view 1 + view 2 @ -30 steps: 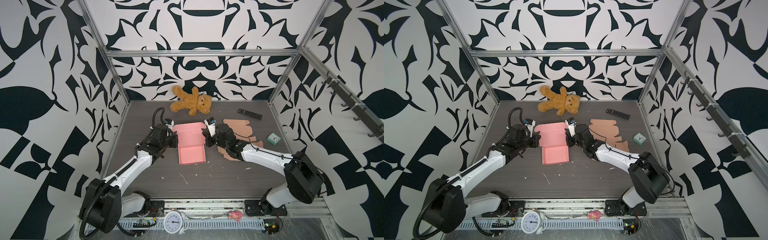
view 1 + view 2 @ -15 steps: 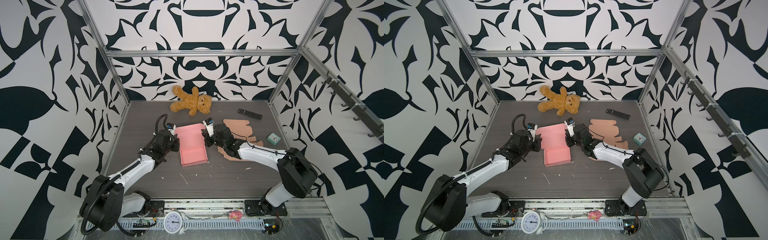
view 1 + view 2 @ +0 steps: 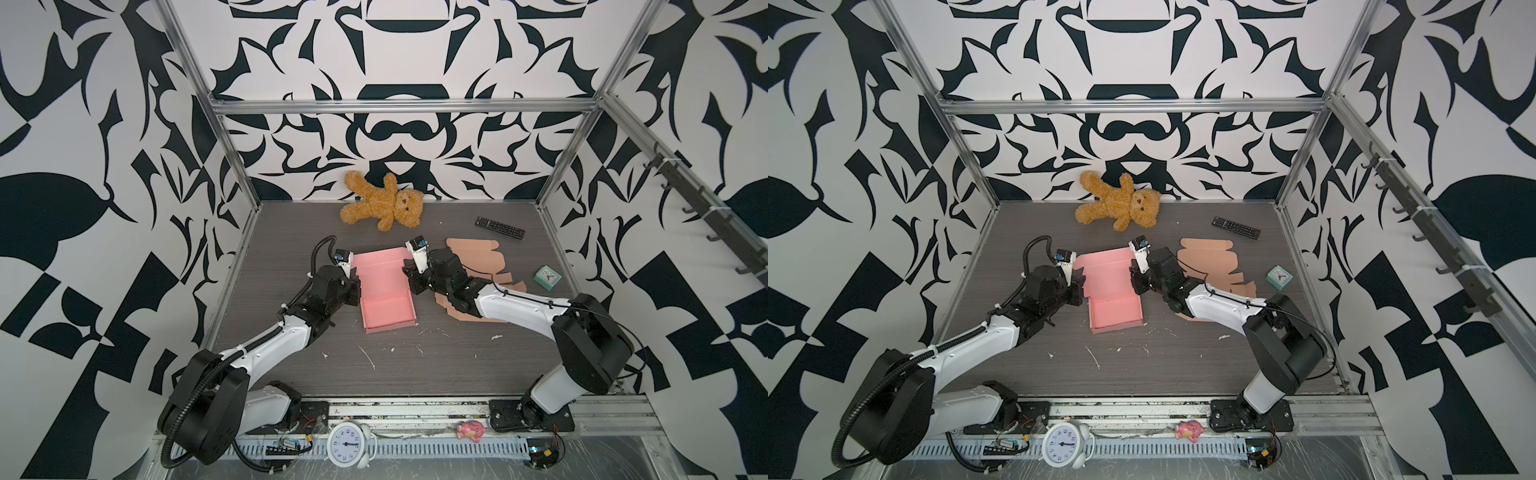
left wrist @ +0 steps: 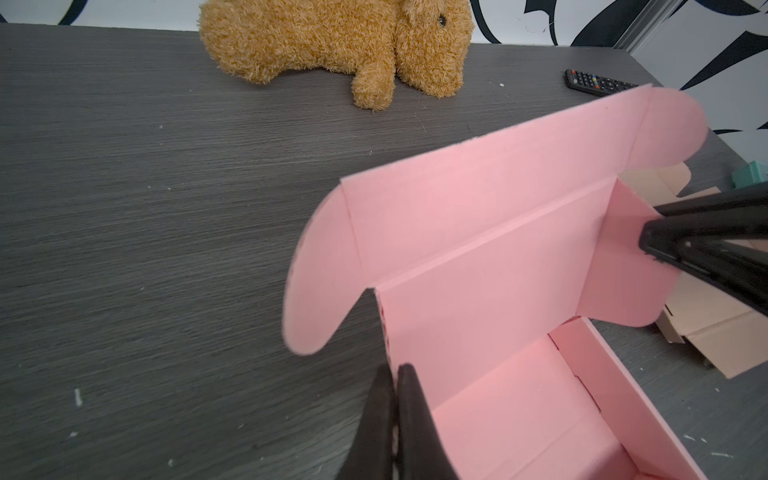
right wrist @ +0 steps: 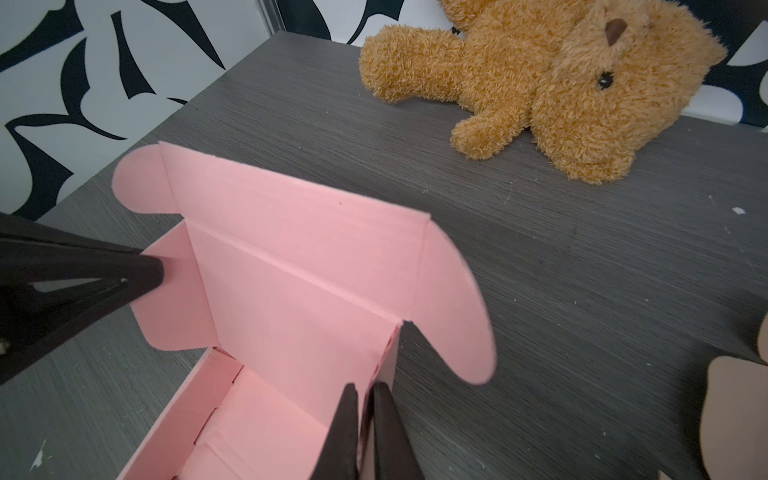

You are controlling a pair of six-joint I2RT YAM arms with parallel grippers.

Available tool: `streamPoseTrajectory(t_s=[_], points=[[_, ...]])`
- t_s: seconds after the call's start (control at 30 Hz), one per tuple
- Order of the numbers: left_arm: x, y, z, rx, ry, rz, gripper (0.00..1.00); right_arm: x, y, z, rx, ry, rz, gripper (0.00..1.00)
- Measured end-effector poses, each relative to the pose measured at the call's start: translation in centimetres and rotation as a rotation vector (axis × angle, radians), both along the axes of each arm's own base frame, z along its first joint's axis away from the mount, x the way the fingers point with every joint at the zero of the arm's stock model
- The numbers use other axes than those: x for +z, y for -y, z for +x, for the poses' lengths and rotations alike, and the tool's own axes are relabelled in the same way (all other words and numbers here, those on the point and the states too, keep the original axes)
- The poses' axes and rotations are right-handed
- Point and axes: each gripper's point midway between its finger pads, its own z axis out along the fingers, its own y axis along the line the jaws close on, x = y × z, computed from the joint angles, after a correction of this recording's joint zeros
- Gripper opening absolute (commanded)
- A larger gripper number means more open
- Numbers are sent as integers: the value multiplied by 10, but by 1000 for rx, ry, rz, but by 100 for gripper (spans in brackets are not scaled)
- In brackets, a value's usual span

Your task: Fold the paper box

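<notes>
The left hand (image 4: 394, 370) is seen closed, its fingers pinched on the left side flap of the pink paper box's raised lid. Between the two hands the box is set on the dark grey wood-grain counter (image 3: 415, 365). Its tray is already formed, with the walls raised, while the lid stands open, its rounded flaps spread outward. The right hand (image 5: 365, 388) is placed astride the lid's right side flap. Its fingers are drawn close together with the flap between them, but whether the flap is gripped or merely straddled cannot be told. Beyond the right hand, partly under its arm, a flat tan cardboard blank (image 3: 482, 257) is left lying, apart from the work.

The step in hand is judged to be the steadying of the lid before it is closed. For the next move the lid's side flaps must be turned inward, the lid swung down over the tray, and the front flap tucked inside the front wall, without the walls being splayed.
</notes>
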Motion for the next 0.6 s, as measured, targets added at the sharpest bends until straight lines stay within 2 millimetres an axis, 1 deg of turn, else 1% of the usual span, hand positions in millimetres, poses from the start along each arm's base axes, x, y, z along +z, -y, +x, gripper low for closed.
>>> streamPoseTrajectory(t_s=[0.27, 0.6], points=[[0, 1, -2, 0, 48, 4, 8, -2, 1, -1, -2, -10, -2, 11], [2, 8, -8, 1, 97, 10, 8, -4, 3, -7, 12, -26, 3, 12]])
